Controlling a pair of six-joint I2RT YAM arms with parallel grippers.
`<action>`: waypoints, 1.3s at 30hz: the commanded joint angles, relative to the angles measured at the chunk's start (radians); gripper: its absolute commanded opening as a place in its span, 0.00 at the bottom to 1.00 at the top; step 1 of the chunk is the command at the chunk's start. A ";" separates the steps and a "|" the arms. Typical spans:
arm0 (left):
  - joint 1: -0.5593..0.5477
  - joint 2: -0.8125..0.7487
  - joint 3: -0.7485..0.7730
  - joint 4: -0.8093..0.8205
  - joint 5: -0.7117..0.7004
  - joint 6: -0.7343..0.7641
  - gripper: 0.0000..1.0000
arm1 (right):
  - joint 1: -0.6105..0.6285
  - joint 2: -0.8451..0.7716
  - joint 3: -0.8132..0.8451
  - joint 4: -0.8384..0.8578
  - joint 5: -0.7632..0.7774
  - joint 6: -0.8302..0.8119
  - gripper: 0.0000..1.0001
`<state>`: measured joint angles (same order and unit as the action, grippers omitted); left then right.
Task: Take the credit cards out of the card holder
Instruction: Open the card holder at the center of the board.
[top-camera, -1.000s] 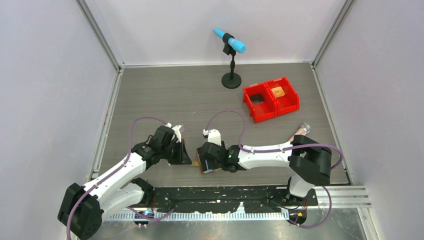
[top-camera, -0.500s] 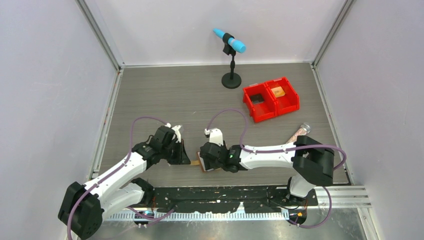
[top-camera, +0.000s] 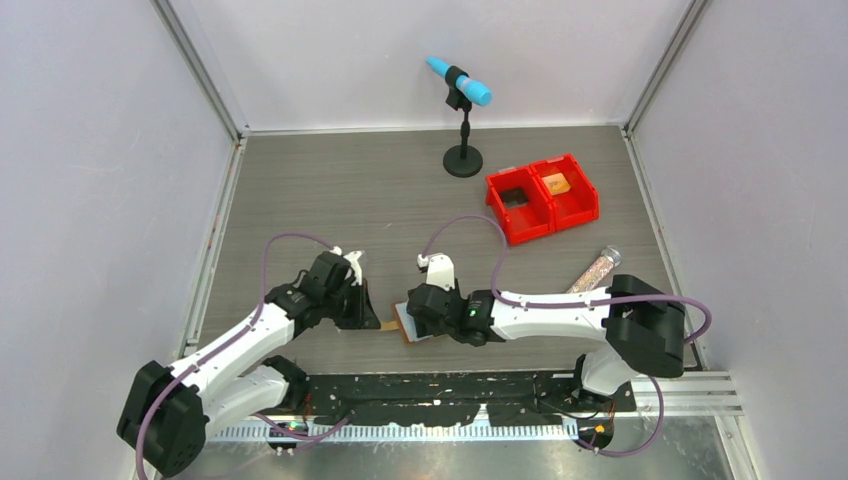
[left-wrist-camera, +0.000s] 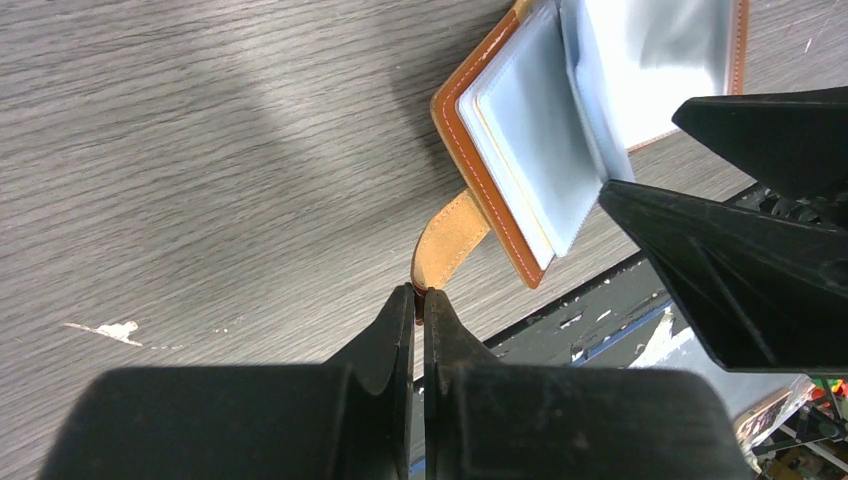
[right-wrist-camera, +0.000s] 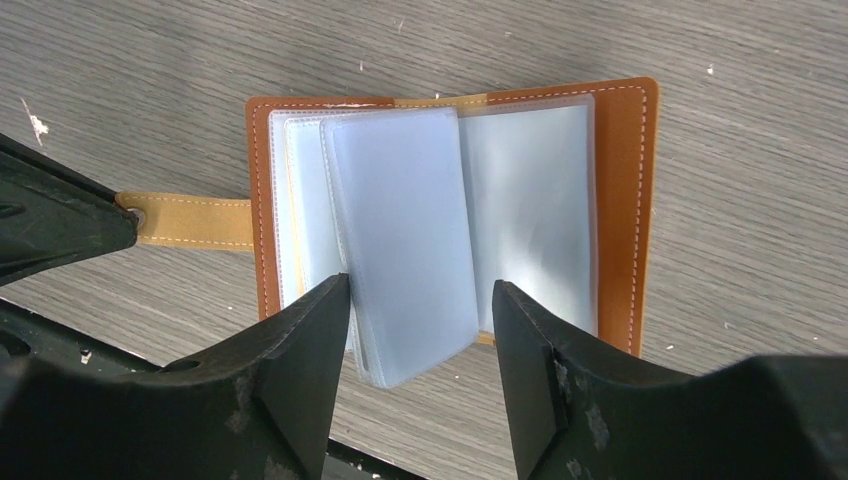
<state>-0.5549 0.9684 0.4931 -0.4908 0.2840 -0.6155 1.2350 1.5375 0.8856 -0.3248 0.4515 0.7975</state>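
Right wrist, mid-frame: finds holder (right-wrist-camera: 450, 215) open, apparently nothing extracted yet; holds right gripper (right-wrist-camera: 420, 300) spread over sleeves (right-wrist-camera: 400, 230), pinches tab (right-wrist-camera: 190, 220) with left gripper (left-wrist-camera: 420, 300).

The top view looks down from above and behind the arm bases, covering the whole worktop (top-camera: 300, 190). The wrist views ride close behind the left end effector (left-wrist-camera: 418, 293) and right end effector (right-wrist-camera: 420, 285), facing down. Both share the card holder (right-wrist-camera: 530, 220) just ahead of the fingertips.
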 joint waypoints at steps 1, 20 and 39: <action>0.004 0.008 0.013 -0.014 -0.023 0.019 0.00 | -0.007 -0.052 -0.025 -0.050 0.073 0.009 0.60; 0.004 0.026 0.026 -0.017 -0.043 0.021 0.00 | -0.015 -0.052 -0.013 -0.052 0.068 -0.035 0.64; 0.004 -0.009 0.072 -0.072 -0.070 0.001 0.00 | -0.036 -0.151 0.015 -0.050 0.005 -0.093 0.51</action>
<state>-0.5549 0.9943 0.5102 -0.5331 0.2230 -0.6170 1.2148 1.4563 0.8658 -0.4213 0.4850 0.7311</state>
